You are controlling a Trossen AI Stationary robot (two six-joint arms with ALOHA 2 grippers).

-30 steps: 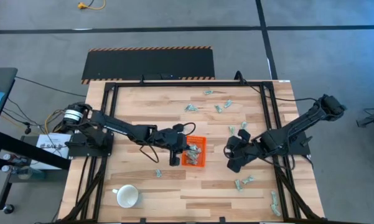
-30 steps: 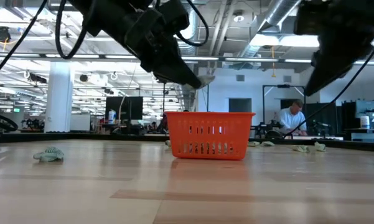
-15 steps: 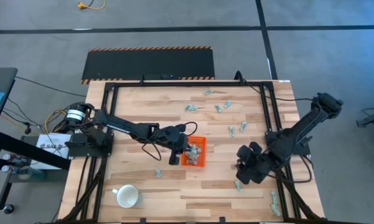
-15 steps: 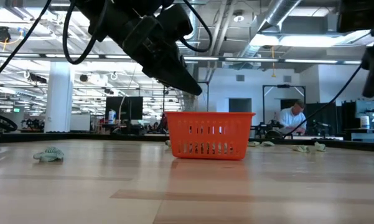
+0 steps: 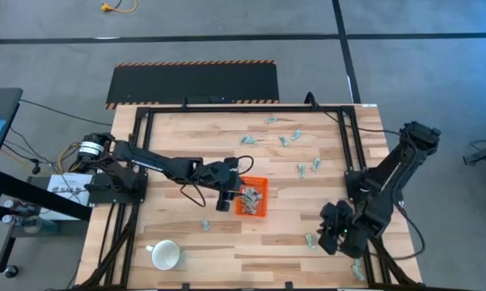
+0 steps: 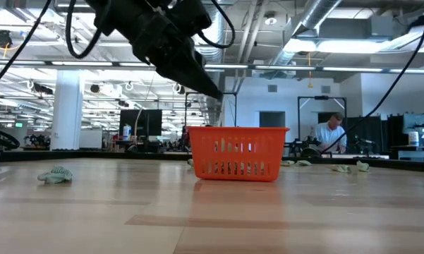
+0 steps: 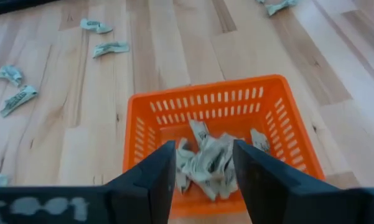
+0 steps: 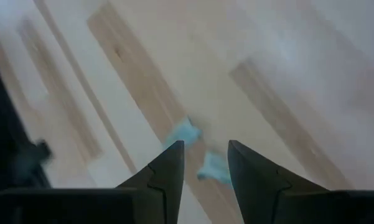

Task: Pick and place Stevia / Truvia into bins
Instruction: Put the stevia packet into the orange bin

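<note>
The orange bin [image 5: 254, 199] stands mid-table and holds a heap of pale green and white Stevia sachets [image 7: 206, 163]. My left gripper [image 7: 204, 167] hangs open just above the bin's left rim [image 7: 150, 134], slanting down toward it, with nothing between its fingers. It shows above the bin [image 6: 238, 153] in the low view. My right gripper [image 8: 205, 149] is open over the table's near right part [image 5: 330, 234]. It stands above two loose sachets [image 8: 188, 132] that lie flat on the wood, without touching them.
Loose sachets lie scattered at the far right [image 5: 288, 137], mid-right [image 5: 308, 168], near the front right corner [image 5: 357, 267] and left of the bin [image 5: 205, 225]. A white mug [image 5: 166, 255] lies at the near left. A black frame [image 5: 352, 153] rims the table.
My right gripper has swung toward the table's near right corner, rolling as it went, and now hangs over two loose sachets. My left gripper has stayed above the bin; the pale sachet seen at its fingertips a second ago is no longer there.
</note>
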